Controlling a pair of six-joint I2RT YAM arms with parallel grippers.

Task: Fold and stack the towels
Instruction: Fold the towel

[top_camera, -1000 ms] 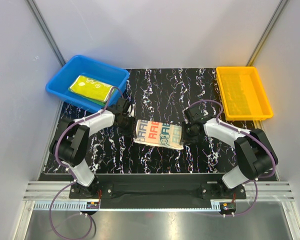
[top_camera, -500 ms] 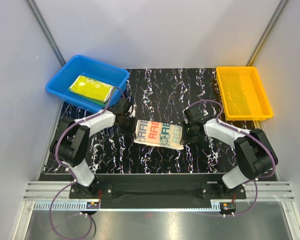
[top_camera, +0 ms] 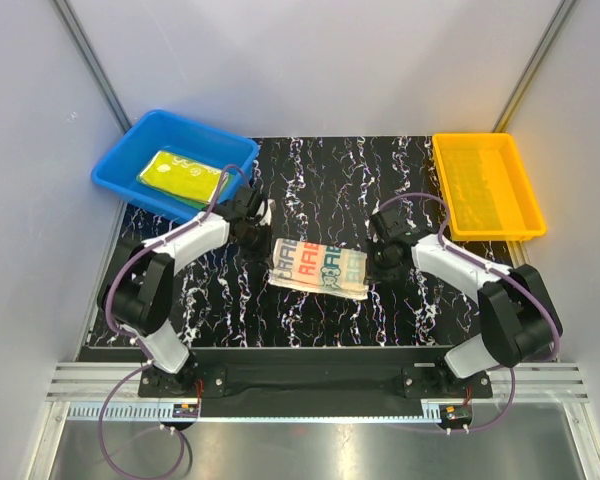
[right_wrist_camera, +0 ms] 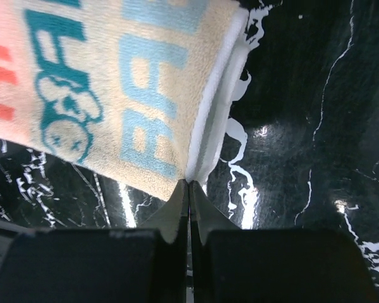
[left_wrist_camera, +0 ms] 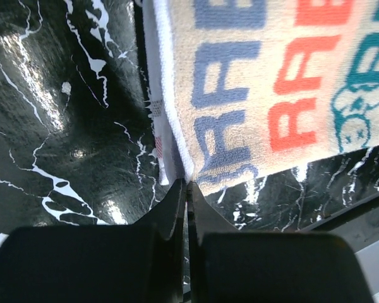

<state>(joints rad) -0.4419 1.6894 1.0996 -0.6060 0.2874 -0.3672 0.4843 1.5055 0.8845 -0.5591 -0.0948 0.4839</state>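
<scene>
The left arm [top_camera: 170, 262] and the right arm [top_camera: 465, 268] are both bolted to a long black base plate [top_camera: 310, 378]. Each has bulky, rounded black joint housings and one pale silver-white link further out from that plate. A thin purple cable [top_camera: 101, 430] loops out on the near side of the plate below each arm's foot, past a small circuit board, and more purple cable arcs along each white link. Farthest from the plate, the left gripper [left_wrist_camera: 187, 184] and the right gripper [right_wrist_camera: 189, 183] have matte black fingers that taper to thin wedge tips.
</scene>
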